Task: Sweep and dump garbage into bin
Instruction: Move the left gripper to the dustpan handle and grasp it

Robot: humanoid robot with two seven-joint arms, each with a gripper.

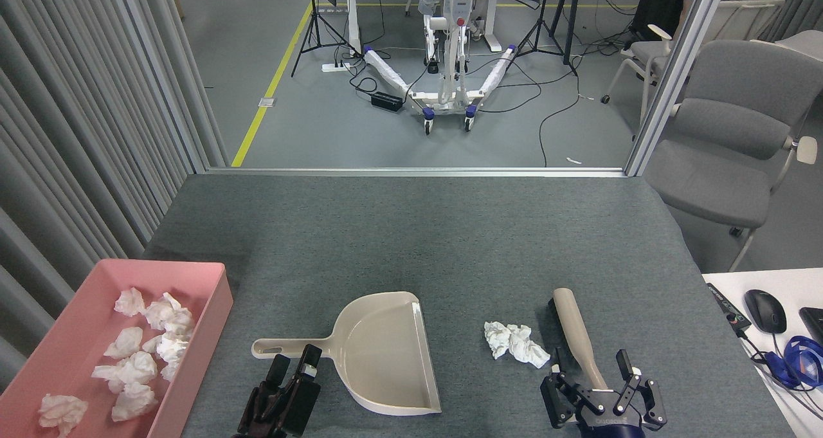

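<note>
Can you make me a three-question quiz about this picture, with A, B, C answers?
1. Where does the garbage lie?
A. inside the dustpan
B. on the table between the dustpan and the brush
C. on the floor

2. What colour is the bin?
A. pink
B. blue
C. black

3. How are the right gripper's jaws?
A. shut on the garbage
B. shut on the dustpan
C. open

Answers:
1 B, the white wad sits on the grey table with the dustpan on one side and the brush on the other.
2 A, its walls are plainly pink.
3 C, its jaws stand apart on either side of the brush handle.
</note>
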